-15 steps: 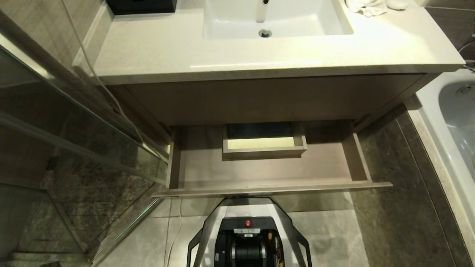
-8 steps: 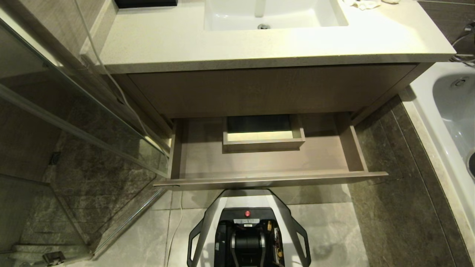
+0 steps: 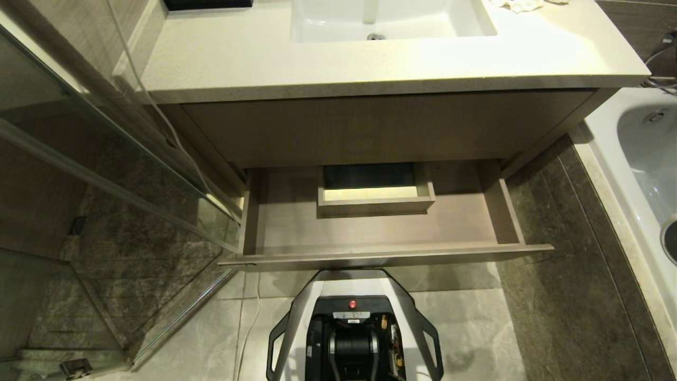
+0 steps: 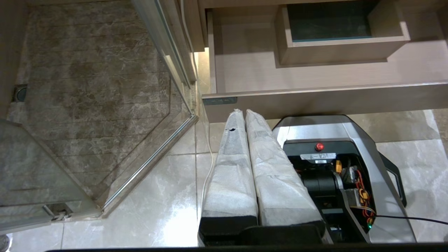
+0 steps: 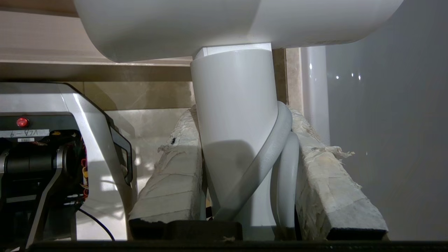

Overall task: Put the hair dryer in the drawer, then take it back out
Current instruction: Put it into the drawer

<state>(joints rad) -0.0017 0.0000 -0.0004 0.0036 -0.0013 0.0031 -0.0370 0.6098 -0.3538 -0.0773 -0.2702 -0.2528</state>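
Right gripper: closed on the handle of the hair dryer. The white handle is clamped between the two tape-wrapped fingers, and loops of the white cord are pinched in alongside it. The barrel is seen above the fingers, lying crosswise and filling that edge of the right wrist view. The dryer is thus held in the gripper, outside the drawer, low down beside the robot's base, with a pale smooth wall close on its other side. Neither gripper is caught by the head view, only the end of the dryer's barrel at its right edge.

Left gripper: fingers pressed together, nothing between them. It is hung just in front of the drawer's front panel, near the corner carrying the small dark label, above the tiled floor.

Drawer: pulled fully out under the vanity counter. Its floor is bare; only the boxed rectangular cut-out is seen at the rear middle.

Surroundings: a white sink is set in the counter, a crumpled white towel is noted at the counter's far right corner, a glass shower partition stands on the left, and a bathtub rim on the right.
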